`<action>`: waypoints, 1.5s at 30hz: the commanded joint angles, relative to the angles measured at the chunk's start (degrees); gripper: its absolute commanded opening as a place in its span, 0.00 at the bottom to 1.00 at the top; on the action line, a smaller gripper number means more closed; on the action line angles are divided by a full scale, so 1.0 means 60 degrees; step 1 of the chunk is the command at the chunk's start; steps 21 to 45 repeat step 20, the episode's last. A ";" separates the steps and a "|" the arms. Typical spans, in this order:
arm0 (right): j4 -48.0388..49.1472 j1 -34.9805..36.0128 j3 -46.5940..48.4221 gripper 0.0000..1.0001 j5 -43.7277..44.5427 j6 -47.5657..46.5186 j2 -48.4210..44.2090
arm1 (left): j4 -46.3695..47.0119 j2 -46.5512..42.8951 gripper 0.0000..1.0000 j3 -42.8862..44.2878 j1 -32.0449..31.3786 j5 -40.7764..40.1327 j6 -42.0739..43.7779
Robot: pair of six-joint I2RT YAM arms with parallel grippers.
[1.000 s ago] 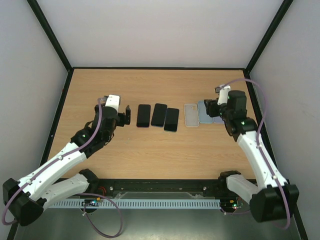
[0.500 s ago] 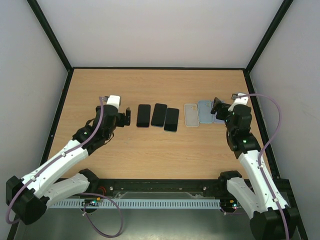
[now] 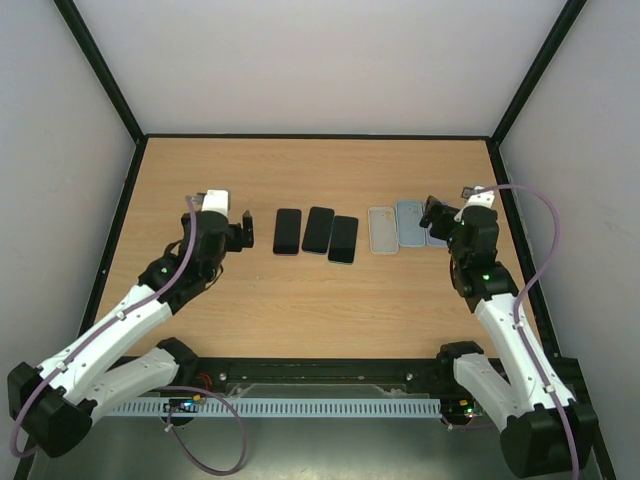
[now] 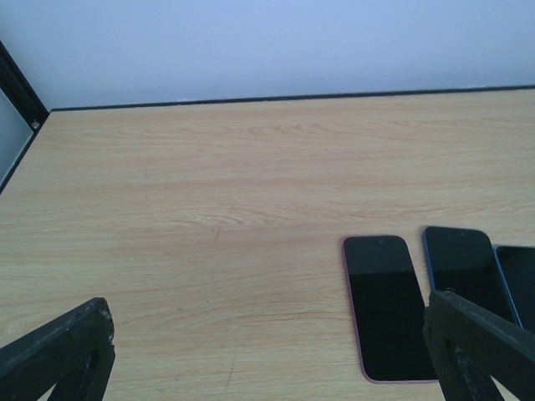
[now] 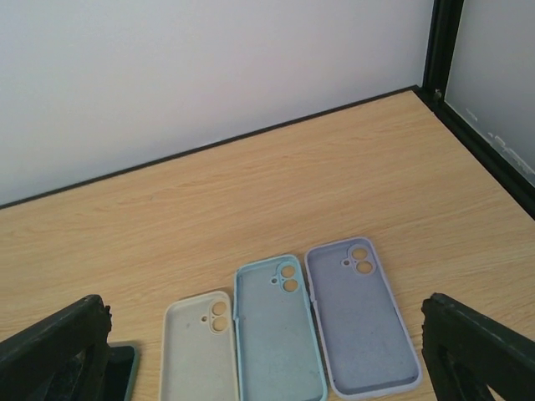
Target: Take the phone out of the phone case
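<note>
Three dark-screened phones lie face up in a row at mid-table: a pink-edged phone (image 3: 287,231) (image 4: 386,305), a blue-edged phone (image 3: 318,230) (image 4: 464,271) and a third phone (image 3: 343,239) (image 4: 518,276). To their right lie three empty phone cases: a cream case (image 3: 382,230) (image 5: 199,351), a light blue case (image 3: 409,223) (image 5: 277,330) and a lilac case (image 3: 435,238) (image 5: 359,313). My left gripper (image 3: 240,232) (image 4: 267,368) stands open just left of the phones, holding nothing. My right gripper (image 3: 435,212) (image 5: 267,359) is open beside the lilac case, also holding nothing.
The wooden table (image 3: 320,170) is bounded by a black frame (image 3: 318,136) and white walls. A black corner post (image 5: 441,50) stands at the far right. Bare wood stretches behind the phones and cases and along the left side.
My right gripper has opened and its arm has swung back to the right. My left gripper has drawn slightly left, away from the phones.
</note>
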 commanded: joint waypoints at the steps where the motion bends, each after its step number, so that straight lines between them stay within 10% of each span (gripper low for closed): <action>1: 0.0365 -0.0028 0.0054 0.98 -0.0203 0.0134 -0.0870 | 0.0317 -0.0653 1.00 -0.0127 0.0013 -0.0403 -0.0108; 45: 0.0411 -0.0033 0.0019 0.97 -0.0579 0.0208 -0.0877 | 0.0406 -0.0864 1.00 -0.0256 0.0016 -0.0276 0.0186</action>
